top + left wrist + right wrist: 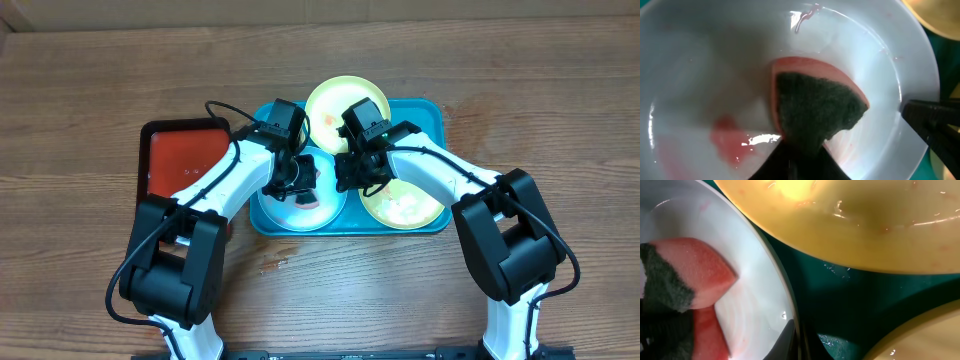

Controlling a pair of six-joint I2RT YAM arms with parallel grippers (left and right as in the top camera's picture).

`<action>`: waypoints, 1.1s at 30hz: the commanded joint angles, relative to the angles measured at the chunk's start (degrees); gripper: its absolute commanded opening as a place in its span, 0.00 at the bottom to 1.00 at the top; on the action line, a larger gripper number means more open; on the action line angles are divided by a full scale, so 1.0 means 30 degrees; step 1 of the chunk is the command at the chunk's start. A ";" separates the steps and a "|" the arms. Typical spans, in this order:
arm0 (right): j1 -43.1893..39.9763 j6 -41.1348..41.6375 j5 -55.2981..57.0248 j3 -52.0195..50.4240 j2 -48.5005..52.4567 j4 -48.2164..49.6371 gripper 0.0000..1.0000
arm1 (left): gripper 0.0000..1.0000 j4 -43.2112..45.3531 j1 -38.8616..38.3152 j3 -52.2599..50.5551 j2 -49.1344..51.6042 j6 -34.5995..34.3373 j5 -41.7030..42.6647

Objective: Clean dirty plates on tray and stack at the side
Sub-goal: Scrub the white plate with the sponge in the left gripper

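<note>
The turquoise tray (436,112) holds three plates. The pale blue plate (290,212) lies at its front left, with one yellow-green plate (335,100) at the back and another (405,208) at the front right. My left gripper (297,185) is part open around a pink sponge with a dark green scouring face (815,107) and presses it into the blue plate (715,65), beside a pink smear (725,137). My right gripper (797,340) is shut on the blue plate's right rim (775,270). Its black finger shows in the left wrist view (932,120).
A smaller red tray with a black rim (185,160) lies on the wooden table left of the turquoise tray. In the right wrist view the back yellow-green plate (865,220) and the front one (925,337) flank a wet strip of tray floor (850,300).
</note>
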 commanded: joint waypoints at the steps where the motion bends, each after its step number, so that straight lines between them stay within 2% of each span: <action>1: -0.0051 -0.0051 0.0262 0.0452 0.0240 0.0036 0.04 | 0.14 0.0022 -0.0066 -0.0255 0.0131 -0.0138 -0.0262; 5: -0.0051 -0.0051 0.0270 0.0452 0.0240 0.0036 0.04 | 0.37 0.0007 -0.0066 -0.0270 0.0138 -0.0138 -0.0189; 7: -0.0051 -0.0051 0.0262 0.0452 0.0240 0.0036 0.04 | 0.53 -0.0109 -0.0066 -0.0270 0.0131 -0.0138 -0.0182; 8: -0.0051 -0.0051 0.0262 0.0452 0.0240 0.0029 0.04 | 0.54 -0.0175 -0.0073 -0.0291 0.0138 -0.0138 -0.0109; 13: -0.0051 -0.0051 0.0270 0.0452 0.0240 0.0036 0.04 | 0.50 0.0015 -0.0197 -0.0714 0.0138 -0.0131 0.0780; 18: -0.0051 -0.0051 0.0262 0.0452 0.0240 0.0022 0.04 | 0.27 0.0029 -0.0313 -0.0765 0.0189 -0.0138 0.0146; 21: -0.0051 -0.0051 0.0270 0.0452 0.0240 0.0029 0.04 | 0.05 0.0051 -0.0255 -0.0765 0.0189 -0.0131 -0.0044; 25: -0.0051 -0.0051 0.0270 0.0452 0.0240 0.0029 0.04 | 0.04 -0.0146 -0.0109 -0.0634 0.0182 -0.0058 -0.1727; 27: -0.0051 -0.0051 0.0270 0.0452 0.0240 0.0022 0.04 | 0.04 -0.0517 0.0087 -0.0364 0.0168 -0.0066 -0.3541; 28: -0.0051 -0.0051 0.0270 0.0452 0.0240 0.0022 0.04 | 0.04 -0.1224 0.0408 0.0153 0.0168 -0.0080 -0.5493; 29: -0.0051 -0.0058 0.0270 0.0452 0.0240 0.0029 0.04 | 0.04 -0.1537 0.0576 0.0401 0.0168 -0.0080 -0.5960; 33: -0.0051 -0.0058 0.0277 0.0452 0.0240 0.0044 0.04 | 0.04 -0.2579 0.1355 0.1537 0.0168 -0.0080 -0.5537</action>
